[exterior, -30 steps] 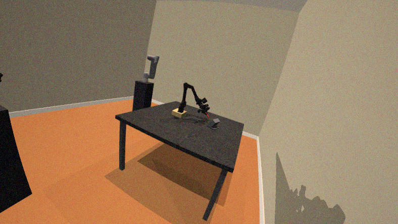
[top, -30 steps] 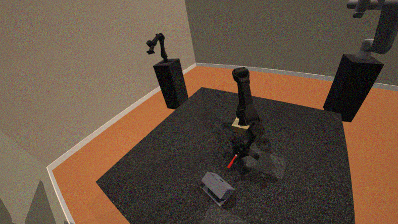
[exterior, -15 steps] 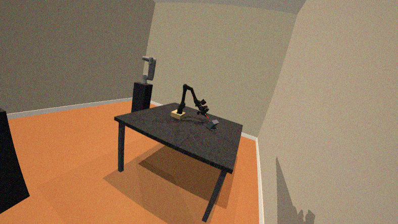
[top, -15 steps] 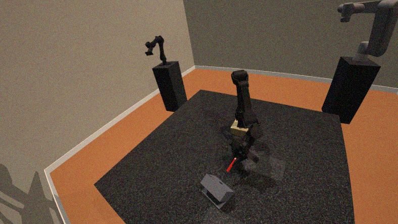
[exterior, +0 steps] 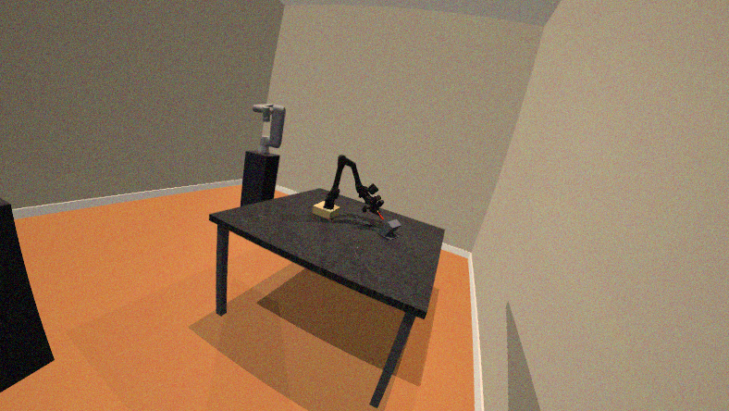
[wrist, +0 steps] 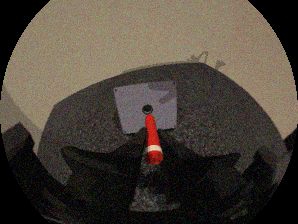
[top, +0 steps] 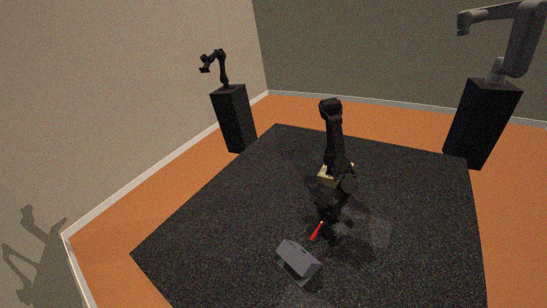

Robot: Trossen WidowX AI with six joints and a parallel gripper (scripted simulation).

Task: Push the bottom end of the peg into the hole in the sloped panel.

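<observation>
My gripper [top: 323,220] [exterior: 378,210] [wrist: 150,131] is shut on the red peg [top: 316,231] [exterior: 381,216] [wrist: 152,129], which has a white band near its upper end. The peg is held tilted above the table, its free end pointing down and forward to the panel. The grey sloped panel [top: 298,258] [exterior: 394,223] [wrist: 131,111] stands in front of the gripper. Its round dark hole [wrist: 147,109] shows in the wrist view just beyond the peg's free end. In the top view there is a gap between peg and panel. The peg looks round.
The panel stands on the dark table [top: 229,214] [exterior: 326,244] [wrist: 205,100]. The arm's pale yellow base block [top: 326,180] [exterior: 325,210] is behind the gripper. Two other arms stand on black pedestals [top: 234,118] [top: 480,122] beyond the table.
</observation>
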